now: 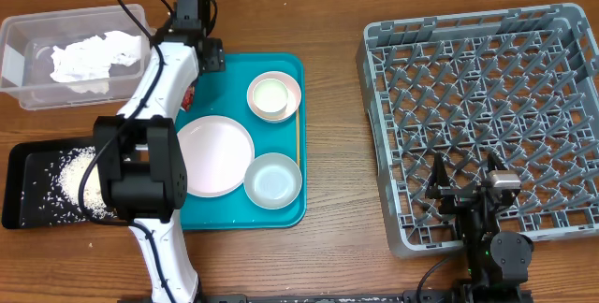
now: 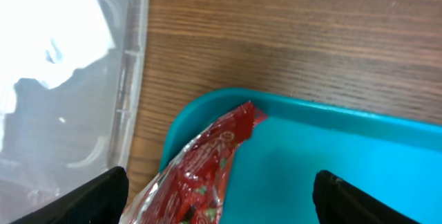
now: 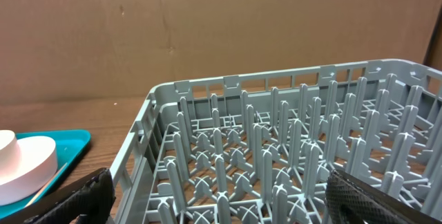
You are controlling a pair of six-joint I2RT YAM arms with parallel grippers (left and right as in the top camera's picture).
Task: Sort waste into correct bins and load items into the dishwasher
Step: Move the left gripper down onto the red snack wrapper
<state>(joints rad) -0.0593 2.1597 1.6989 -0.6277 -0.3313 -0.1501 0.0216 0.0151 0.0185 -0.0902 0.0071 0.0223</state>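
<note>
The large square grey plastic dish rack (image 1: 487,107) stands empty at the right. The right gripper (image 3: 219,191) hangs over its near edge, jaws spread fully with nothing between them, so little can go wrong there.

The teal rectangular serving tray (image 1: 234,83) carries the pale pink round plate (image 1: 215,153), the pink bowl (image 1: 274,95) and the light grey bowl (image 1: 273,180), none of them loaded yet. The left arm runs along this tray's left edge, close to the plate, and a low sweep could shove the dishes.

The clear plastic rectangular tub (image 1: 56,24), holding the crumpled white paper napkin (image 1: 94,58), sits just beside the tray's far-left corner. The shallow black rectangular tray (image 1: 37,167) with white crumbs lies nearer the front.

The small red shiny wrapper (image 2: 207,162) lies across the teal tray's rim at that corner, between the fingers of the left gripper (image 2: 221,182), which stand wide apart and grip nothing. The wrapper sits off centre, towards one finger. A closing pinch might therefore catch only an edge of the slick foil and let it slip, or nudge it off the rim onto the table. A finger could also snag the rim and jolt the tray. Carrying the wrapper to the crumb tray would probably be a wrong sort.
</note>
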